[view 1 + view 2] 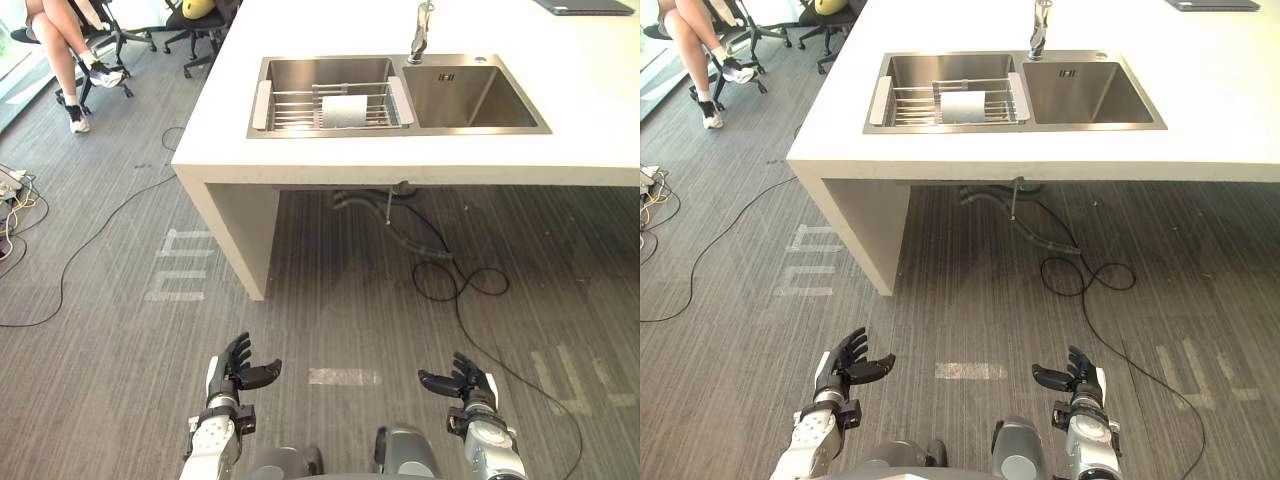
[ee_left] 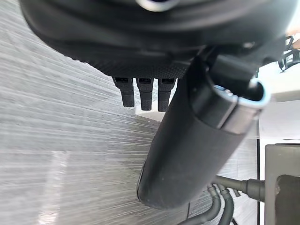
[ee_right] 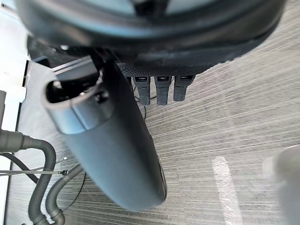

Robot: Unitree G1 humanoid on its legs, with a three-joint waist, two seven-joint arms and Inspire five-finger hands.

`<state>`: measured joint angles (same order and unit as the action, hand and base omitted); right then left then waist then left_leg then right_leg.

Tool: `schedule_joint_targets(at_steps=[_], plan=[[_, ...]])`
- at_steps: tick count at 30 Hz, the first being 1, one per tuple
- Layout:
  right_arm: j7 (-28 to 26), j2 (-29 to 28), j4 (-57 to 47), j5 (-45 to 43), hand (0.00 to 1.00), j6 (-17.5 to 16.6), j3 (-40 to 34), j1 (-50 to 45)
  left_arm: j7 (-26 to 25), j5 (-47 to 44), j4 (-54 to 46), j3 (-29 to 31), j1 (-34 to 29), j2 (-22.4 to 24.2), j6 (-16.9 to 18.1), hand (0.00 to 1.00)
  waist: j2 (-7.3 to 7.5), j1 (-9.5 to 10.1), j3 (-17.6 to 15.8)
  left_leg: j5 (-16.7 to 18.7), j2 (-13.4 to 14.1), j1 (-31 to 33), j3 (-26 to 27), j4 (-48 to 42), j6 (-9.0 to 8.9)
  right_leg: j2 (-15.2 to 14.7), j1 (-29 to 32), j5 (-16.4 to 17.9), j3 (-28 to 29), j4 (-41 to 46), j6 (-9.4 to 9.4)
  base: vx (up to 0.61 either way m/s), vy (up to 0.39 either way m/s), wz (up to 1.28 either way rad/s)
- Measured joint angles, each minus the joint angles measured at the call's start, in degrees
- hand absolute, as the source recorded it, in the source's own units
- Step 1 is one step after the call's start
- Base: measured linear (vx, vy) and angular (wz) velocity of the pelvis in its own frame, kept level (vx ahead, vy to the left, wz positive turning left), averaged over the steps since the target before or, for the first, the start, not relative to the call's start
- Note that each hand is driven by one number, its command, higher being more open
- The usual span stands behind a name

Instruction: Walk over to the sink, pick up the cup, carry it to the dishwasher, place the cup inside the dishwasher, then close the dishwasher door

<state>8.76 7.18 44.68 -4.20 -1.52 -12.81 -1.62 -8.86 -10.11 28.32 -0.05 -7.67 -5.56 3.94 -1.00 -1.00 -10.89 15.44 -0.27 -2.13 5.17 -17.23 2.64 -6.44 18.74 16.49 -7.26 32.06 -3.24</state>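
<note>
- The grey striped floor takes most of what you see; both of your hands hang low above it, well apart from the counter.
- The white counter stands ahead of you, across the upper part of the head views, with its open underside facing you.
- The steel sink is set into the counter top and has two basins side by side.
- At the far left you have a person sitting with crossed legs, and next to the person some black office chairs.
- A wire rack lies across the left basin, its ends resting on the sink's rim.
- Grey drain hoses hang under the counter, below the sink.
- Your left hand is at the lower left, wide: the fingers are straight and a little spread, the thumb stands out to the side, and it holds nothing.
- Your right hand is at the lower right in the same manner, wide and empty, with the thumb pointing toward the left hand.
- The cup is pale and sits on the rack, toward its right end, over the left basin; it seems to lie on its side.
- The faucet stands at the back rim, between the two basins.
- A short white tape mark is on the floor between your two hands.
</note>
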Motion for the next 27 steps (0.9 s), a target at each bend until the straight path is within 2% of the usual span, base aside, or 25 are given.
schedule_joint_targets(at_steps=[1, 3, 4, 5, 6, 7, 8, 9, 10, 12, 13, 14, 15, 16, 18, 20, 21, 24, 26, 27], plan=[[0.0, 0.38, 0.02, -0.06, 0.9, -0.03, 0.52, -0.9, 0.03, -0.04, -0.74, 0.05, -0.35, -0.15, 0.06, 0.9, 0.72, -0.21, 0.29, 2.07, -0.08, -1.53, -0.65, -0.63, -2.32, 0.58, -0.68, -11.26, 0.65, -5.15, 0.72, 0.38, -0.142, 0.39], [0.06, 1.82, 0.35, -0.12, 0.9, -0.02, 0.6, -0.83, 0.02, -0.11, -2.41, -0.02, -0.69, 1.39, 0.01, 0.9, -1.28, 0.15, 1.5, 2.77, 2.87, -1.87, -1.47, -0.88, -3.05, 2.54, -1.3, -10.02, -0.54, -5.13, 2.51, 0.35, -0.14, 0.1], [0.07, 2.03, -0.03, -0.12, 0.9, -0.02, 0.58, -0.67, 0.0, -0.11, -3.84, -0.02, -0.84, 1.65, 0.03, 0.9, -1.7, 0.05, 1.39, 2.67, 3.45, -1.67, -1.47, -1.08, -3.24, 3.12, -1.66, -9.75, -0.86, -5.89, 2.63, 0.35, -0.181, -0.01], [0.13, 2.11, -1.24, -0.14, 0.9, -0.07, 0.59, -0.47, 0.02, -0.22, -6.74, -0.46, -0.8, 1.88, 0.07, 0.9, -1.92, 0.03, 1.32, 1.95, 4.12, -0.43, -1.61, -2.79, -4.37, 3.44, -2.14, -9.1, -1.59, -6.43, 2.99, 0.31, -0.196, 0.2], [0.16, 2.05, -2.47, -0.15, 0.9, -0.08, 0.59, -0.83, 0.18, -0.75, -9.05, -0.93, -0.64, 2.33, 0.06, 0.9, -1.95, 0.0, 1.22, 1.45, 4.51, 1.26, -1.75, -6.77, -5.17, 3.42, -3.27, -8.59, -2.43, -7.01, 3.28, 0.4, -0.242, 0.49], [0.16, 1.94, -4.51, -0.32, 0.9, -0.08, 0.93, -2.48, 0.12, -1.21, -13.89, -1.88, -1.08, 3.59, 0.07, 0.9, -2.09, 0.04, 0.38, -0.57, 5.68, 4.76, -1.7, -18.2, -7.08, 3.57, -7.53, -8.13, -3.97, -8.98, 3.74, 0.31, -0.189, 0.48], [0.17, 1.77, -5.73, -0.42, 0.9, -0.09, 1.11, -3.28, 0.08, -1.23, -16.41, -2.2, -1.55, 4.24, 0.12, 0.9, -1.96, 0.31, 0.13, -2.28, 6.61, 6.57, -1.53, -23.59, -7.33, 3.5, -9.32, -7.97, -4.22, -9.8, 4.01, 0.23, -0.122, 0.35], [0.25, 1.61, -7.17, -0.53, 0.9, -0.28, 1.59, -4.14, -0.07, -1.22, -19.92, -3.11, -2.44, 4.73, 0.36, 0.9, -2.0, 0.89, 0.12, -1.93, 7.85, 8.64, -0.04, -28.57, -7.39, 3.52, -11.52, -7.87, -4.33, -11.09, 4.17, 0.18, -0.043, 0.08], [0.47, 1.46, -9.23, -0.75, 0.9, -1.01, 1.87, -4.78, -0.21, -1.22, -25.42, -5.03, -3.06, 4.74, 1.21, 0.9, -1.94, 1.52, 0.06, -0.96, 9.83, 11.7, 1.68, -32.01, -6.2, 3.38, -14.0, -7.54, -4.46, -12.75, 4.16, 0.16, -0.023, 0.03], [0.46, 1.24, -10.96, -0.77, 0.9, -1.46, 1.86, -4.56, -0.27, -1.19, -30.34, -5.8, -3.13, 4.92, 2.42, 0.9, -1.8, 1.72, -0.05, 0.07, 10.94, 14.47, 2.83, -30.12, -5.69, 2.74, -14.64, -6.29, -4.48, -12.97, 3.68, 0.13, 0.035, 0.05], [0.47, 1.27, -11.52, -0.79, 0.9, -1.62, 1.82, -4.32, -0.63, -1.13, -33.05, -6.14, -2.95, 5.13, 3.39, 0.9, -2.16, 1.74, 0.14, 0.35, 11.05, 15.79, 3.24, -25.8, -5.27, 2.15, -14.69, -5.35, -4.5, -12.38, 3.22, 0.11, 0.112, 0.07], [0.47, 1.33, -11.56, -0.8, 0.9, -1.66, 1.82, -4.24, -0.76, -1.12, -34.06, -6.14, -2.85, 5.3, 3.89, 0.9, -2.38, 1.73, 0.26, 0.15, 10.72, 15.86, 3.32, -22.28, -5.07, 1.79, -14.68, -4.72, -4.52, -11.72, 2.78, 0.14, 0.177, 0.13], [0.48, 1.52, -11.76, -0.81, 0.9, -1.67, 1.82, -4.46, -1.04, -1.09, -36.24, -6.14, -2.81, 5.83, 4.22, 0.9, -3.2, 1.73, 0.54, -3.38, 9.88, 15.02, 3.05, -13.58, -4.5, 1.4, -14.28, -2.77, -4.64, -9.3, 1.56, 0.14, 0.191, 0.17], [0.49, 1.25, -11.08, -0.89, 0.9, -1.52, 1.98, -4.17, -1.72, -1.08, -38.16, -6.19, -2.45, 6.2, 4.79, 0.9, -2.99, 2.06, 0.61, -5.18, 8.32, 13.84, 3.06, -9.67, -5.23, -0.1, -13.03, -0.14, -3.5, -5.35, 0.39, 0.14, 0.172, 0.22], [0.29, 1.04, -10.99, -0.89, 0.9, -1.45, 1.95, -4.14, -2.46, -1.08, -39.35, -6.25, -2.47, 5.99, 4.79, 0.9, -2.43, 2.05, 0.69, -5.42, 6.72, 13.88, 3.12, -8.54, -4.76, -1.09, -12.73, 0.18, -2.31, -5.54, -0.29, 0.13, 0.108, 0.17], [0.14, 0.98, -9.5, -0.89, 0.9, -1.45, 1.97, -3.22, -3.56, -0.97, -41.05, -6.05, -2.53, 5.59, 4.79, 0.9, -2.42, 3.01, 0.65, -5.48, 5.78, 14.02, 3.21, -8.19, -4.46, -1.41, -12.92, -0.56, -1.45, -7.58, -1.52, 0.17, 0.108, 0.08], [0.0, 0.99, -8.07, -0.88, 0.9, -1.47, 2.01, -2.89, -4.34, -0.09, -42.2, -6.1, -2.6, 5.42, 4.79, 0.9, -2.28, 3.42, 0.63, -5.31, 5.39, 13.67, 3.05, -8.2, -4.26, -1.17, -13.6, -0.93, -0.22, -8.62, -2.17, 0.14, 0.058, -0.01], [-0.07, 0.83, -4.98, -0.74, 0.9, -1.54, 2.04, -0.85, -5.17, 2.7, -48.42, -6.39, -4.1, 4.63, 4.87, 0.9, -1.98, 3.52, 0.49, -2.23, 4.96, 11.7, 3.9, -8.73, -3.47, -0.84, -14.35, 0.12, 3.18, -8.2, -2.29, 0.14, 0.068, -0.27], [-0.03, 0.69, -4.92, -0.59, 0.9, -1.85, 2.03, -1.45, -5.41, 4.83, -51.96, -8.23, -4.54, 3.5, 5.62, 0.9, -1.17, 3.4, 0.63, 0.1, 4.0, 9.9, 5.17, -8.69, -3.0, -1.82, -14.43, 1.94, 4.61, -4.9, -3.16, 0.17, 0.066, -0.34], [-0.03, 0.89, -4.56, -0.04, 0.9, -1.85, 2.03, -1.88, -6.01, 6.06, -53.57, -9.53, -4.52, 2.84, 6.36, 0.9, -1.04, 2.75, 0.75, 1.28, 3.69, 8.75, 5.8, -8.91, -2.46, -2.59, -11.76, 2.1, 6.04, 2.07, -3.39, 0.13, 0.023, -0.18]])
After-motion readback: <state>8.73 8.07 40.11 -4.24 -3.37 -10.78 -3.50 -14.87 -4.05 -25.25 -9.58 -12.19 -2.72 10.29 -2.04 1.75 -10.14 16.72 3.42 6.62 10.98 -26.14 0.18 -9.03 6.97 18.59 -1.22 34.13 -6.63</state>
